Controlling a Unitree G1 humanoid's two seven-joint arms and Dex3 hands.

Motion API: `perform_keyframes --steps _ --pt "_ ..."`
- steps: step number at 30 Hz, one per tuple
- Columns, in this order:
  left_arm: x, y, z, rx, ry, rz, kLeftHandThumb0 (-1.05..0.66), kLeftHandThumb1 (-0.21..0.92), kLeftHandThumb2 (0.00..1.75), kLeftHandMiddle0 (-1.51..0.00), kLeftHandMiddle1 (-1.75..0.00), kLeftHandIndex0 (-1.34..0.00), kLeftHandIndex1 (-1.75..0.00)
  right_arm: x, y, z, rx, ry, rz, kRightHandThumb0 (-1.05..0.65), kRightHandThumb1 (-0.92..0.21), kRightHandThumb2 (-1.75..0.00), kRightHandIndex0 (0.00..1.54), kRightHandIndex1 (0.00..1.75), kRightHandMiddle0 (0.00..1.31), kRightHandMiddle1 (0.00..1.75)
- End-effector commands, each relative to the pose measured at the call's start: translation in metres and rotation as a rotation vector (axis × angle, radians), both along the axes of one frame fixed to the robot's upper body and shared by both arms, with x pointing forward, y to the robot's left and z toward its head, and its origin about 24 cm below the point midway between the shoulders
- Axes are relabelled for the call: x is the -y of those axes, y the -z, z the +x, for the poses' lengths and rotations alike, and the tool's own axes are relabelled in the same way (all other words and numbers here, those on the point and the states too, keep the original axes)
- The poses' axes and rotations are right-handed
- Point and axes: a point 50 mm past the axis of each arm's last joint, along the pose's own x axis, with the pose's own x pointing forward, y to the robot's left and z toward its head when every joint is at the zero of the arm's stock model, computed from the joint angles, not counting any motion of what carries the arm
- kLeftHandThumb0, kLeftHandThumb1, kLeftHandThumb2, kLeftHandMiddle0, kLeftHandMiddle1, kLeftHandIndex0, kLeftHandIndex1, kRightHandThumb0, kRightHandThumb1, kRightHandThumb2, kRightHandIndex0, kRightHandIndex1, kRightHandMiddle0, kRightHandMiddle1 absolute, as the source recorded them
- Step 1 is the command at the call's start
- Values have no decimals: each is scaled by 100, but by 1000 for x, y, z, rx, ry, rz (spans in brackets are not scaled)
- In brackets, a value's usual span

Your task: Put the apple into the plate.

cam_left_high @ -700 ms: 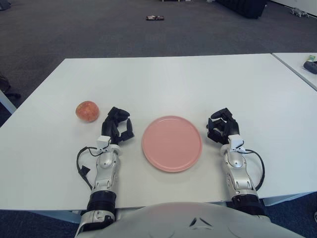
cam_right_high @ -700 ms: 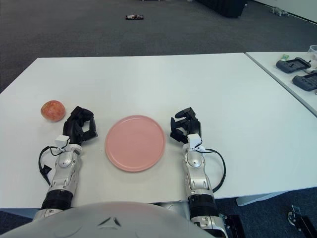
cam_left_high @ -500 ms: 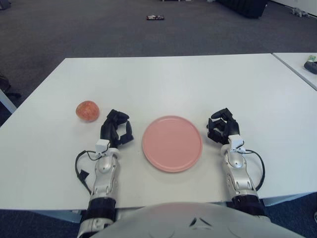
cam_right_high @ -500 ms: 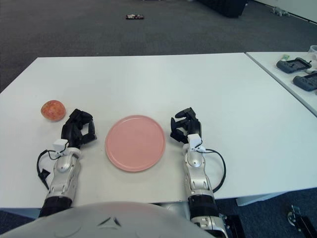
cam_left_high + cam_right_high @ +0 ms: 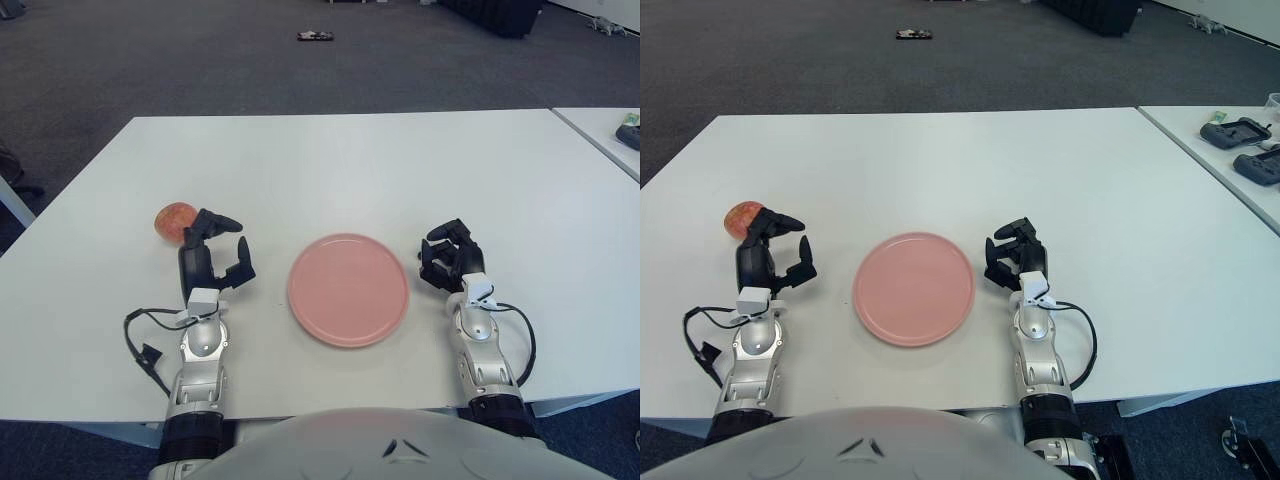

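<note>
A red-yellow apple (image 5: 171,218) lies on the white table (image 5: 330,160) at the left. A round pink plate (image 5: 348,289) lies flat at the front centre. My left hand (image 5: 212,255) is just right of and in front of the apple, its fingers mostly curled and empty, partly covering the apple's near side. My right hand (image 5: 449,262) rests on the table right of the plate, fingers curled and holding nothing.
A second white table (image 5: 1230,160) stands at the right with dark devices (image 5: 1238,132) on it. Dark carpet lies beyond the table, with a small dark object (image 5: 312,37) on the floor far back.
My left hand has moved left toward the apple and its fingers are still mostly curled. The right hand, the plate and the apple have not moved.
</note>
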Motion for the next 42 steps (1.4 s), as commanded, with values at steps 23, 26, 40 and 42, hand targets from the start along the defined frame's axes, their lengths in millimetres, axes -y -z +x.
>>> perform_keyframes --steps 23,26,40,42 --pt "-53 -3 22 2 -417 532 -93 71 75 -1 -74 -1 -77 -1 6 0 -18 7 -3 -40 -59 -99 64 138 40 175" --pt "-54 -3 27 -17 -437 549 -99 71 71 0 -41 0 -42 0 6 0 -18 7 -3 -40 -59 -99 64 138 40 175" --pt "-68 11 50 -171 -341 600 -105 64 64 0 0 0 0 1 5 0 -35 15 -9 -40 -58 -100 64 139 40 175" --pt "-73 15 52 -206 -321 611 -105 63 64 0 0 0 0 1 5 0 -35 16 -10 -40 -58 -100 64 139 40 175"
